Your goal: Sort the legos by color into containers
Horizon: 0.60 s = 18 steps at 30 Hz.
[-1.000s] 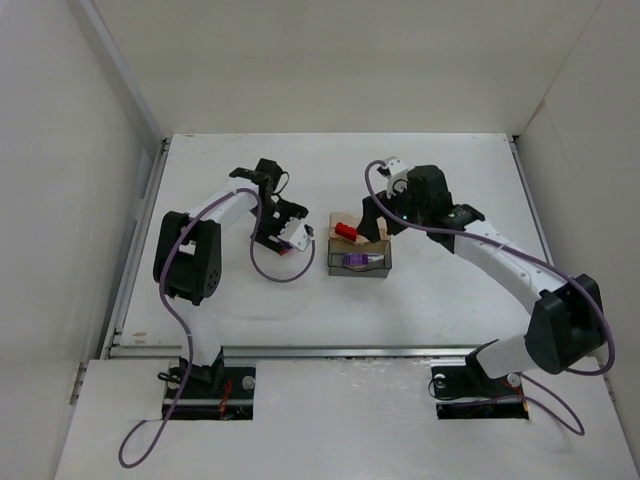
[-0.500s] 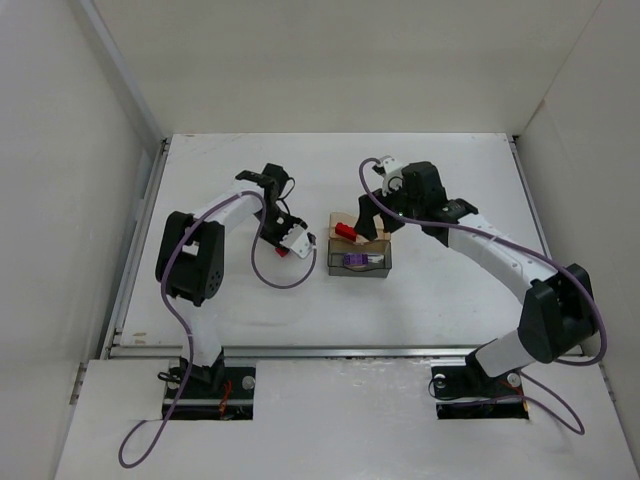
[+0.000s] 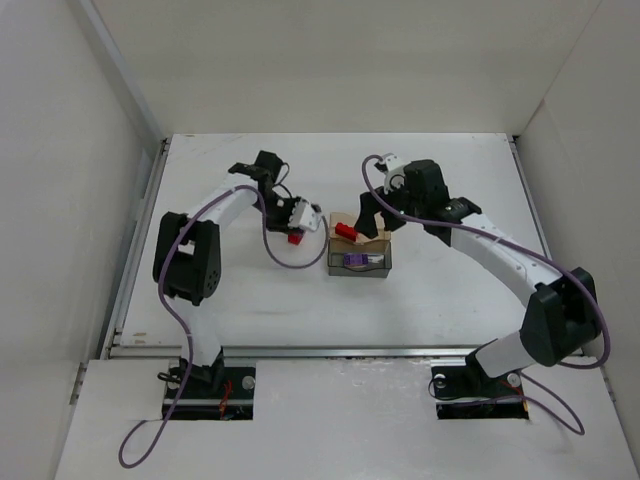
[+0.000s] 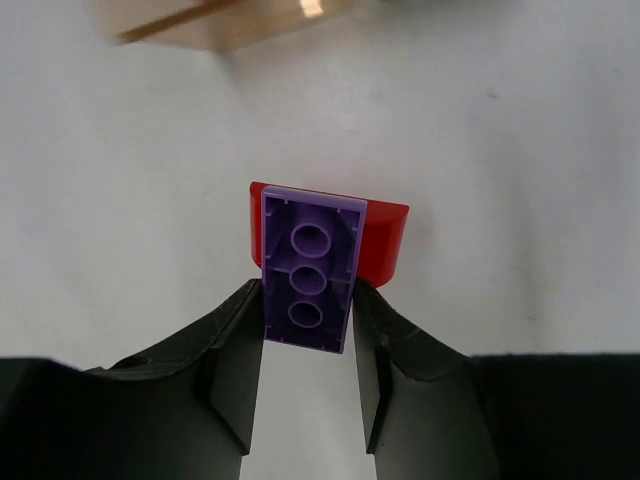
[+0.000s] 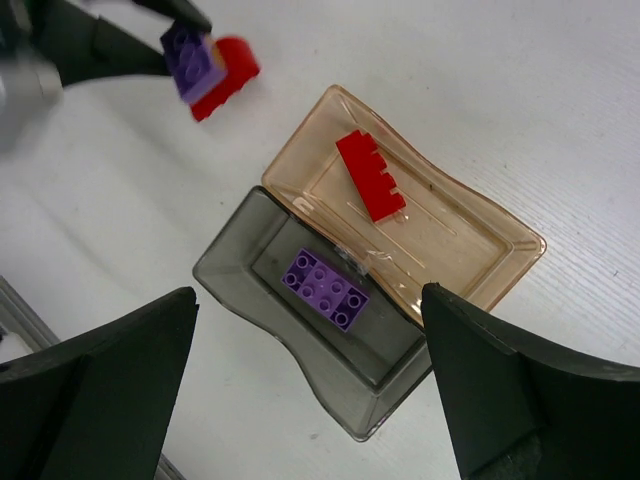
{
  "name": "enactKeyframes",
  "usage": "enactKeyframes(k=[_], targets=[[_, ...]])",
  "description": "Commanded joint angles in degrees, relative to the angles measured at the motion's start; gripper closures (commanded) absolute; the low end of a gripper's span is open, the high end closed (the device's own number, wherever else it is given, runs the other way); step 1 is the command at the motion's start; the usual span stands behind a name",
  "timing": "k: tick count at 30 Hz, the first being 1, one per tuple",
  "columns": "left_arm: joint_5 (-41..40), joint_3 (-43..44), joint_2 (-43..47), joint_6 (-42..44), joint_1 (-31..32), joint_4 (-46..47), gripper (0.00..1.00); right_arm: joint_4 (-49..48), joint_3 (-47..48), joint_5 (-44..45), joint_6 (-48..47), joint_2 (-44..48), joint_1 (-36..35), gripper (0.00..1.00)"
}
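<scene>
**A:** Where is the left tool, and what does it have?

**B:** The left tool [image 4: 308,300] is closed on a purple brick [image 4: 308,270], one finger pressed against each long side. A red brick [image 4: 385,240] is stuck to the purple one's far face, so the two form one pair. The pair is just left of the trays. It is clear of the white tabletop [image 3: 440,170].

**A:** And the trays?

**B:** An amber tray [image 5: 520,240] holds a loose red brick [image 5: 372,177]. Joined to it, a grey tray [image 5: 225,265] holds a loose purple brick [image 5: 325,290]. The right tool [image 5: 308,292] hangs above both, spread wide and holding nothing.

**A:** What could go wrong?

**B:** The pair probably needs pulling apart first. Dropped whole, one colour lands in the wrong tray. Only the purple brick is gripped, so a knock could snap the red one off and send it skidding away. With both tools near such small pieces, fingers might collide or shove the trays.
</scene>
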<state>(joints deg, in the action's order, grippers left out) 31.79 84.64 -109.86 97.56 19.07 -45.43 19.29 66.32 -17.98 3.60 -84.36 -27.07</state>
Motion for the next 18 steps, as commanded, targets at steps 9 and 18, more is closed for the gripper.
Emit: enactKeyframes(k=[9, 18], targets=[[13.39, 5.98, 15.28, -73.01, -4.92, 22.67, 1.0, -10.32, 10.83, -6.28, 16.62, -0.1, -0.35, 0.09], [5.47, 3.25, 21.01, -82.26, 2.81, 27.77, 1.0, -11.64, 17.08, -8.48, 19.52, -5.11, -1.93, 0.17]])
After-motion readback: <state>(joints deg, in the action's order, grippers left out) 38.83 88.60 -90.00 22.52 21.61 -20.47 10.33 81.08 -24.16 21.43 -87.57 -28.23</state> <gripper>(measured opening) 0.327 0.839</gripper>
